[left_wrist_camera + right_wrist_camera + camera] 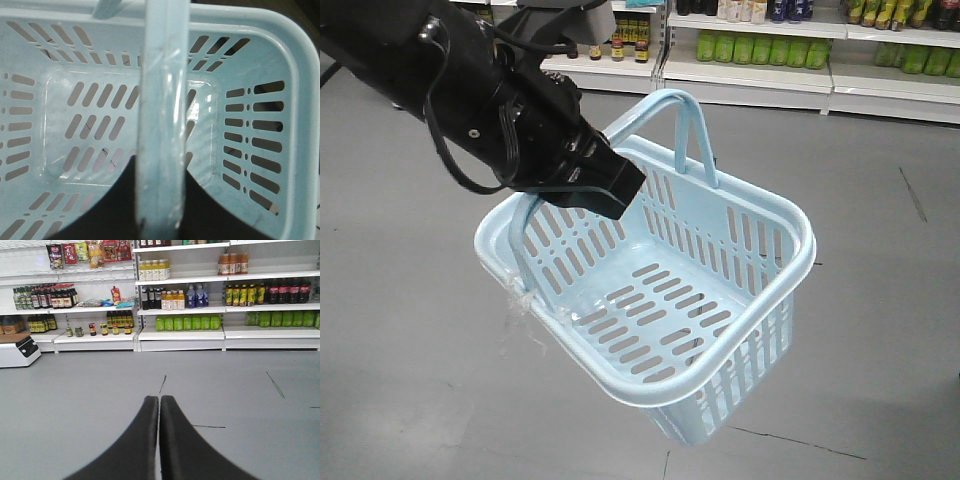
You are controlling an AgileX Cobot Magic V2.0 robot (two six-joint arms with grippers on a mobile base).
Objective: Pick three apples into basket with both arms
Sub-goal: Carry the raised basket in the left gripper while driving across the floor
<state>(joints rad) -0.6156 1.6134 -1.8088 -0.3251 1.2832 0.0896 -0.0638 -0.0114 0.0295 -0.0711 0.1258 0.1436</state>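
The pale blue basket [760, 205] hangs tilted in the air above the grey floor, and its inside is empty. My left gripper [612, 188] is shut on one of its hoop handles [523, 238]. In the left wrist view that handle [162, 100] runs straight up between the black fingers [120, 200] of the left gripper [161, 162], with the slotted basket wall [260, 130] behind. The second handle [692, 125] stands upright. A white shred [517, 300] hangs from the near rim. My right gripper [159, 399] is shut on nothing and points at the shelves. No apples are in view.
Store shelves [180, 332] stocked with bottles and jars line the far wall, also seen as shelves [760, 75] behind the basket. The end of a low white shelf [17, 351] sits at the far left. The grey floor [75, 390] has thin dark cracks.
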